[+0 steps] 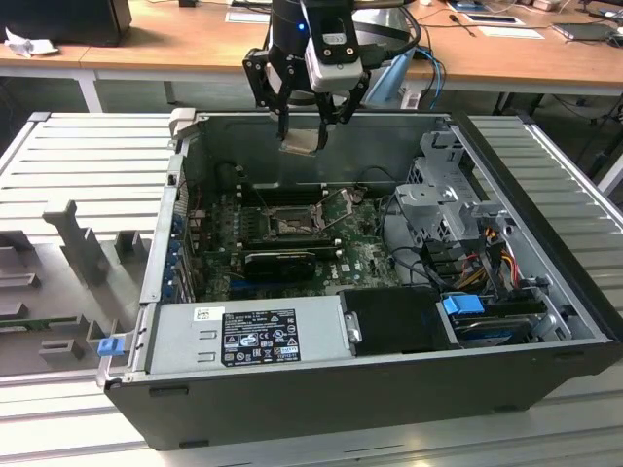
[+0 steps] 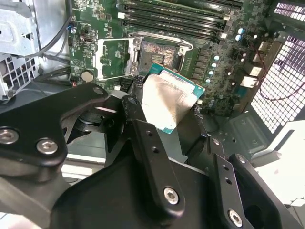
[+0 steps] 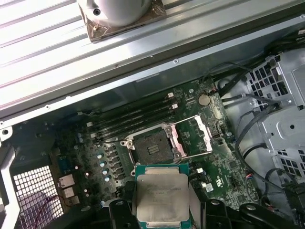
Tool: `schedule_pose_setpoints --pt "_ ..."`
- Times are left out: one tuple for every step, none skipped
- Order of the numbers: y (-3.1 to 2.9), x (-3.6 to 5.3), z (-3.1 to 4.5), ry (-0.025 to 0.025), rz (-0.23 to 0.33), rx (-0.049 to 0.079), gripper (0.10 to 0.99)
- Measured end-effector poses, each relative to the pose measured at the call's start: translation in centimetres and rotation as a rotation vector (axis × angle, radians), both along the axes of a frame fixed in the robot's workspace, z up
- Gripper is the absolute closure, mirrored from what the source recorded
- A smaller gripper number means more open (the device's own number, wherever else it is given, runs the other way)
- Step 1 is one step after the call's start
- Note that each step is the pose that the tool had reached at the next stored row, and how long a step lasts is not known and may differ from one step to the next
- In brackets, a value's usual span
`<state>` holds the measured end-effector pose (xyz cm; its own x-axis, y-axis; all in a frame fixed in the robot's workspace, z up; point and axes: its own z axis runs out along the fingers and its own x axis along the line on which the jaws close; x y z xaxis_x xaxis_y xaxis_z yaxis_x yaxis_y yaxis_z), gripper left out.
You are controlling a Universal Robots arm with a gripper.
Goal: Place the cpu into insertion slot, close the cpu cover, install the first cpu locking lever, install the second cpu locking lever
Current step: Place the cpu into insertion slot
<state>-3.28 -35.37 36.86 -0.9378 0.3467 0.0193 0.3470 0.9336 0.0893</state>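
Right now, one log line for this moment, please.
hand: shut on cpu | cpu: held high over the case, not seated | socket: empty | cpu cover: flipped open

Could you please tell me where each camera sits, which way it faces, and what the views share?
Exterior view: off the arm, raised, looking down into the open computer case; shows the gripper holding the cpu.
Second wrist view: on the arm, looking past the gripper at the motherboard.
First wrist view: on the arm, looking down at the empty insertion slot and opened cpu cover.
Shared: both wrist views show the held cpu and the slot.
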Motion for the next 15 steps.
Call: schedule_pose_setpoints --pt "0.00 0.00 -0.01 0.0000 -0.010 0.000 0.557" --pt "0.00 0.00 -0.02 0.0001 -0.020 0.000 0.557" --pt "0.00 0.00 -0.03 0.0000 -0.031 0.000 0.557" --pt "0.00 0.00 -0.03 0.0001 -0.037 0.000 0.557" --pt "0.00 0.00 -0.04 0.0000 -0.042 0.000 0.557" --pt "0.00 0.00 -0.04 0.0000 -0.048 0.000 0.557" --pt "0.00 0.00 -0.05 0.0000 -0.052 0.000 0.557" --pt "0.00 0.00 -0.05 0.0001 -0.057 0.000 0.557" --pt "0.00 0.00 -0.05 0.0001 -0.061 0.000 0.557" --pt "0.00 0.00 -0.06 0.0000 -0.066 0.000 0.557" --pt "0.00 0.00 -0.06 0.0000 -0.070 0.000 0.557" --pt "0.00 0.00 -0.06 0.0000 -0.075 0.000 0.557" --pt "0.00 0.00 -0.06 0.0000 -0.079 0.000 0.557" --pt "0.00 0.00 -0.07 0.0000 -0.090 0.000 0.557" --pt "0.00 0.00 -0.08 0.0000 -0.099 0.000 0.557"
